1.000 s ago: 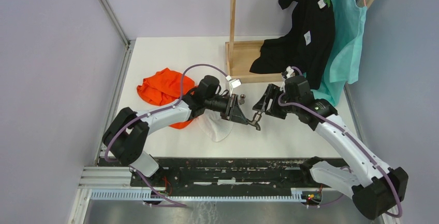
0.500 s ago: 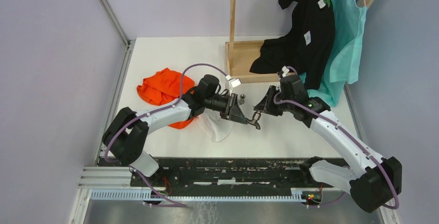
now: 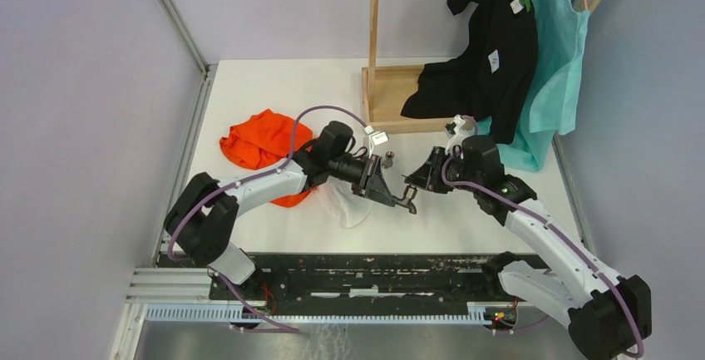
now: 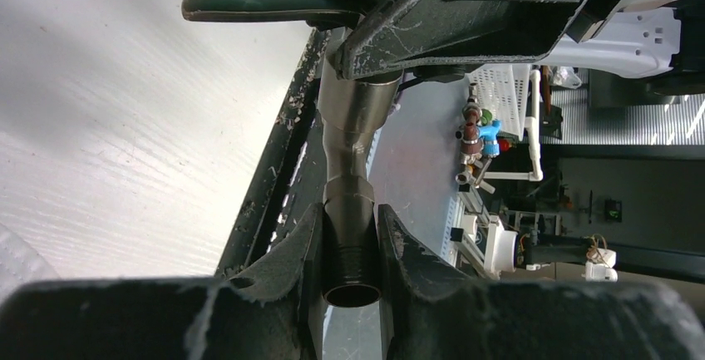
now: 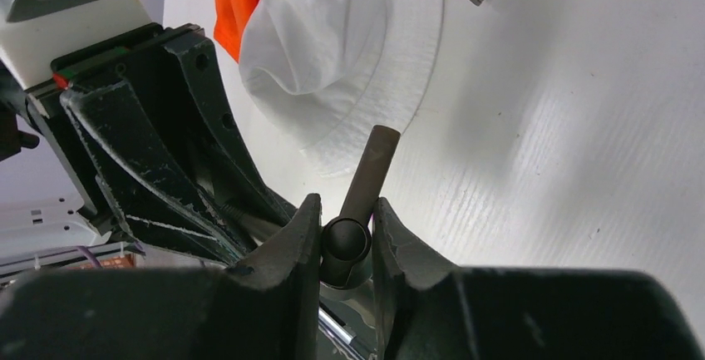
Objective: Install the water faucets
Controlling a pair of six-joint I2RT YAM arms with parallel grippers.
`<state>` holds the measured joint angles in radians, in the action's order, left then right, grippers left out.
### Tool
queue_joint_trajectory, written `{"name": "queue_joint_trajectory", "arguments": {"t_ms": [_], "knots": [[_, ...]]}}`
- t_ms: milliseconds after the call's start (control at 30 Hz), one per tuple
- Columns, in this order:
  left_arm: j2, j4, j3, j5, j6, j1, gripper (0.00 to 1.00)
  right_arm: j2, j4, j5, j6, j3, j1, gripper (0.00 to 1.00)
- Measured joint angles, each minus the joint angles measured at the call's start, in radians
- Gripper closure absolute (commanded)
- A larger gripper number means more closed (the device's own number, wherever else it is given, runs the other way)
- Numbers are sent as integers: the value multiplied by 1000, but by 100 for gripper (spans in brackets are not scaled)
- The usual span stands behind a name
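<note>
The faucet [image 3: 406, 199] hangs in mid-air at the centre of the overhead view, above the white desk [image 3: 249, 86], caught between both arms. The left claw [image 3: 385, 192] pinches its threaded grey valve body [image 4: 352, 244]. The right claw [image 3: 418, 182] pinches the handle end with the lever, fingers snug on either side. A second small metal fitting [image 3: 387, 159] sits on the desk just above them in the frame. Below the left claw lies a white hat [image 5: 349, 52], beside an orange cloth [image 3: 258, 144]. At upper right, a wooden stand [image 3: 391, 98] rests beside a black garment [image 3: 490, 44] and a teal garment [image 3: 557, 69].
</note>
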<state>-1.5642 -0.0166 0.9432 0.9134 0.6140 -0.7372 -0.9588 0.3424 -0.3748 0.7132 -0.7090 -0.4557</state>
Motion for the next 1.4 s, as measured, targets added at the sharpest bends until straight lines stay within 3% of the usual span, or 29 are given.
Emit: {"name": "queue_joint_trajectory", "arguments": {"t_ms": [267,567,767,867,933,1167,1267,1400], "knots": [[2,19,0,13,-2,0,97,94,-87,-29,10,98,8,99],[68,81,51,-77,-60,-18,97,58,216,167,119,-120,-63,99],[110,180,111,-229,-141,-77,97,46,318,275,204,-191,-103,98],[112,233,128,-293,-181,-105,97,37,345,301,235,-191,-118,77],[112,250,135,-307,-201,-111,97,40,352,312,240,-191,-123,69],[112,240,138,-251,-223,-60,97,137,353,311,155,-191,-134,21],[112,211,132,-187,-221,-7,97,198,347,283,79,-190,-134,8],[112,135,109,-75,-179,55,97,289,277,193,-12,-149,-134,1]]}}
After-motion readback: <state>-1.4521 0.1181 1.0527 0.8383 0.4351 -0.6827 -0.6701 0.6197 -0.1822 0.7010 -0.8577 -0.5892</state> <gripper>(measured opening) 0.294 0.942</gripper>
